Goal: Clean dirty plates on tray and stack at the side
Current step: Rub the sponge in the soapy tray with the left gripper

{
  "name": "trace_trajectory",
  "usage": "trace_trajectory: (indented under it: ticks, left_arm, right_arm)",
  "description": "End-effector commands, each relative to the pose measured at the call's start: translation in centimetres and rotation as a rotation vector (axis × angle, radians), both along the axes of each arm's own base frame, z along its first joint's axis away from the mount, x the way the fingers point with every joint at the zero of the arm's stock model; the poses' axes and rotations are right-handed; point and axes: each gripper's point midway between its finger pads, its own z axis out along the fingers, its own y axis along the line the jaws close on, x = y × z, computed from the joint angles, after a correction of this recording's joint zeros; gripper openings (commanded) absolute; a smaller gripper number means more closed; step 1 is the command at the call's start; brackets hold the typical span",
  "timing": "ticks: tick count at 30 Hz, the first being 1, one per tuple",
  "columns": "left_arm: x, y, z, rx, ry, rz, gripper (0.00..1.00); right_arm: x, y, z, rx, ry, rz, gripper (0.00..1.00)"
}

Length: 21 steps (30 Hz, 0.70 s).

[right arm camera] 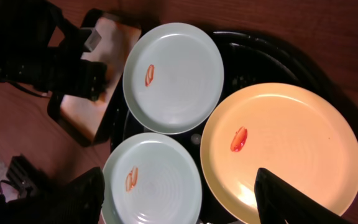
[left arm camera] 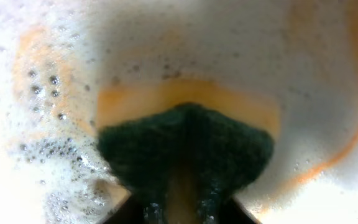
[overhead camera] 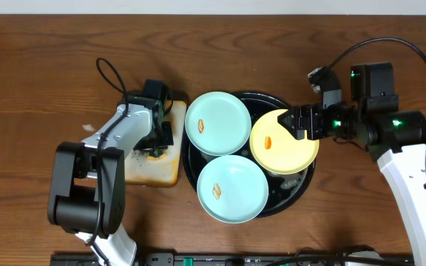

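Note:
Three plates lie on the round black tray (overhead camera: 302, 186): a mint one (overhead camera: 218, 123) at the back left, a second mint one (overhead camera: 231, 188) in front, and a yellow one (overhead camera: 283, 144) on the right. Each carries a small orange smear. The right wrist view also shows them: back mint plate (right arm camera: 173, 78), front mint plate (right arm camera: 157, 180), yellow plate (right arm camera: 284, 155). My right gripper (overhead camera: 296, 122) hovers open over the yellow plate's right edge, holding nothing. My left gripper (overhead camera: 156, 144) is down on the cream tray, shut on a dark green sponge (left arm camera: 185, 149) amid foam.
The rectangular cream tray (overhead camera: 161, 170), left of the black tray, is wet with suds and stained orange (left arm camera: 229, 50). Bare wooden table (overhead camera: 43, 81) lies all around. A black cable (overhead camera: 109, 74) loops behind the left arm.

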Motion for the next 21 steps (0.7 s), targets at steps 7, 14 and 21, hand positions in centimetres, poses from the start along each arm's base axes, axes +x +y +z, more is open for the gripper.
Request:
trace_trajectory:
  ticks: [7, 14, 21]
  left_arm:
    - [-0.2, 0.7, 1.3, 0.028, -0.003, 0.015, 0.07]
    - [1.3, 0.4, 8.6, -0.004, -0.179, 0.014, 0.07]
    - [1.2, -0.7, 14.2, -0.089, -0.297, -0.014, 0.07]
  right_arm:
    - [0.3, -0.3, 0.8, 0.005, -0.015, -0.016, 0.75]
    - [1.2, -2.8, -0.5, -0.087, 0.038, -0.196, 0.68]
    - [1.7, -5.2, -3.0, -0.168, 0.146, -0.382, 0.56]
